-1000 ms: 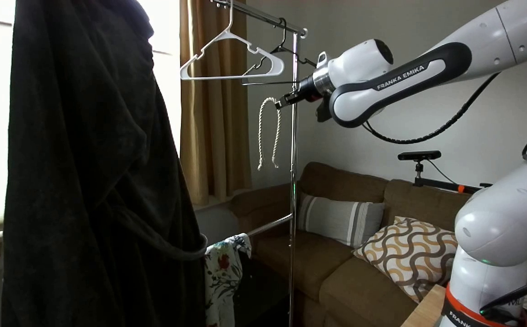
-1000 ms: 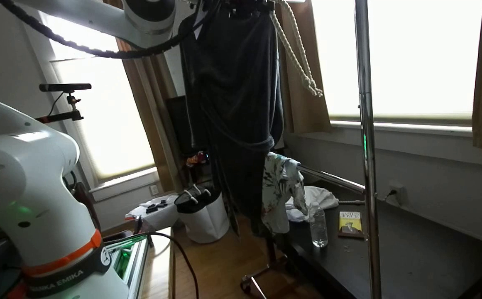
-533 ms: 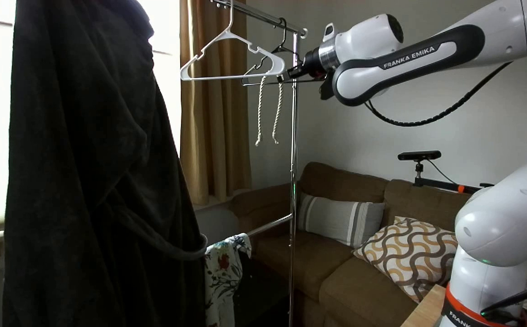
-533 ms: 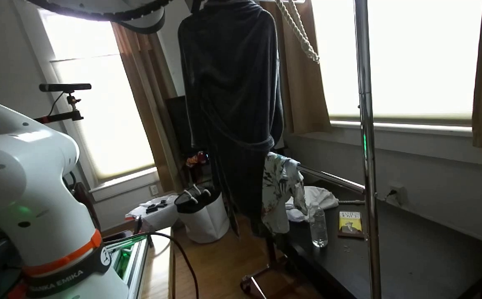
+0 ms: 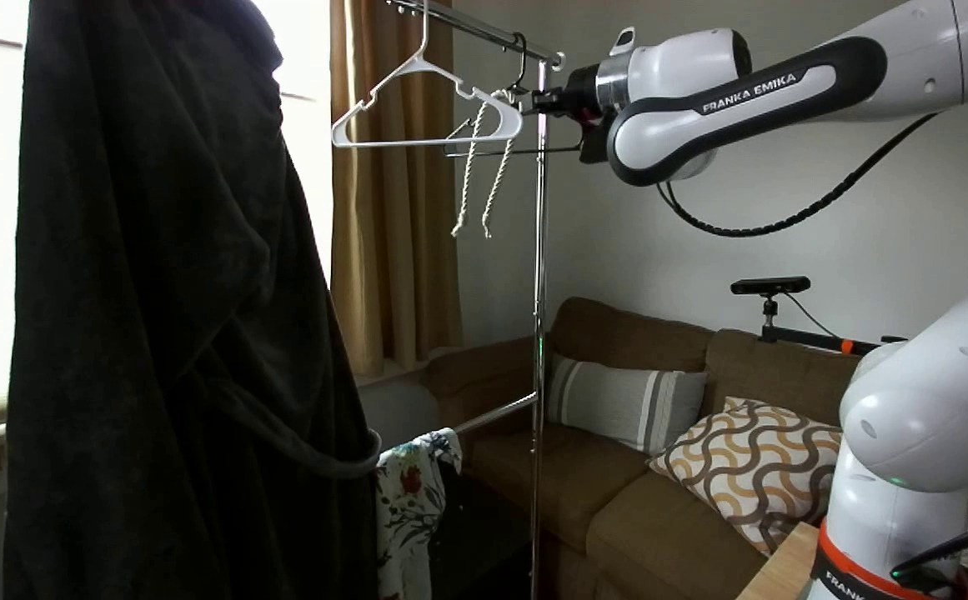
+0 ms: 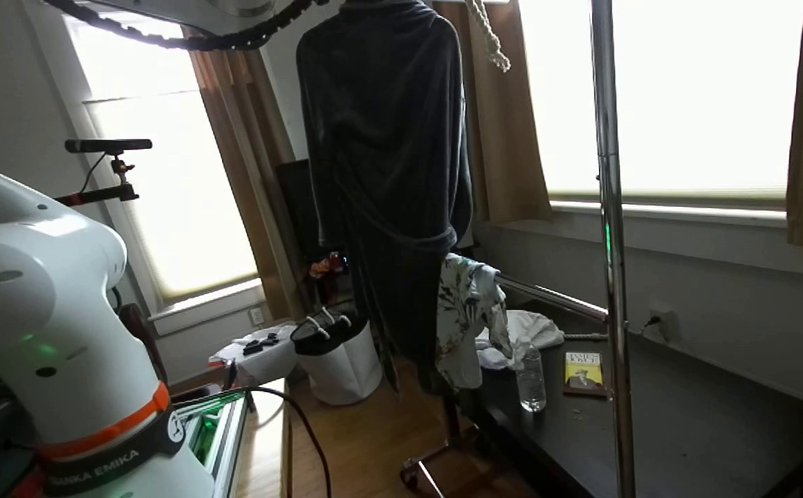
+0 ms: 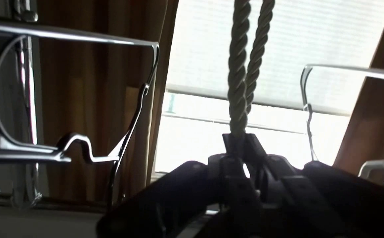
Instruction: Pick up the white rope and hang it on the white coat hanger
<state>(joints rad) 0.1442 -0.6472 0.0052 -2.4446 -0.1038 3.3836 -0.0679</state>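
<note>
Bright window [image 7: 287, 82] behind, white rope [image 7: 237, 69] fast in the pincer [image 7: 241, 141], ends below.

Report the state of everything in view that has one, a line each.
White rope: doubled over, ends dangling, not yet hung
Gripper: closed on the rope
White coat hanger: hanging, no garment on it
Black coat hanger: hanging
Dark robe: hanging
Floral cloth: draped over the lower rack bar
Clear plastic bottle: upright
Yellow book: closed, flat, cover up
</note>
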